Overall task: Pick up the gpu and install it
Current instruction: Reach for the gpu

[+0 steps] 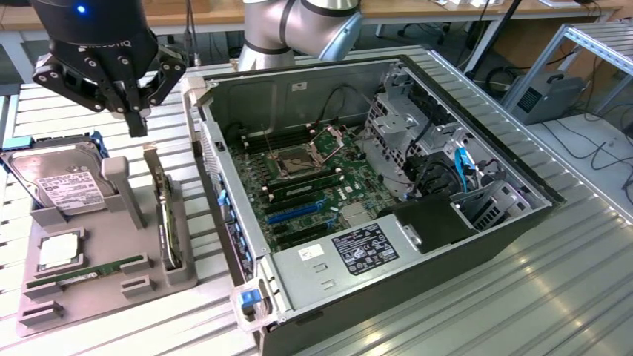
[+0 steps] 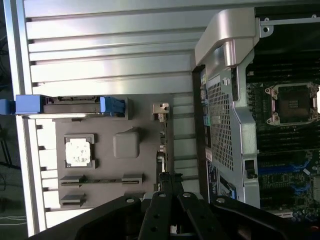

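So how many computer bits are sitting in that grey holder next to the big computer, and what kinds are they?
hard drive: 1
CPU chip: 1
RAM stick: 1
gpu: 1
Total in the grey holder: 4

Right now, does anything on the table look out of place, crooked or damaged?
Nothing stands out. The gpu stands on edge in the grey holder, the hard drive leans in its slot, and the computer case lies open.
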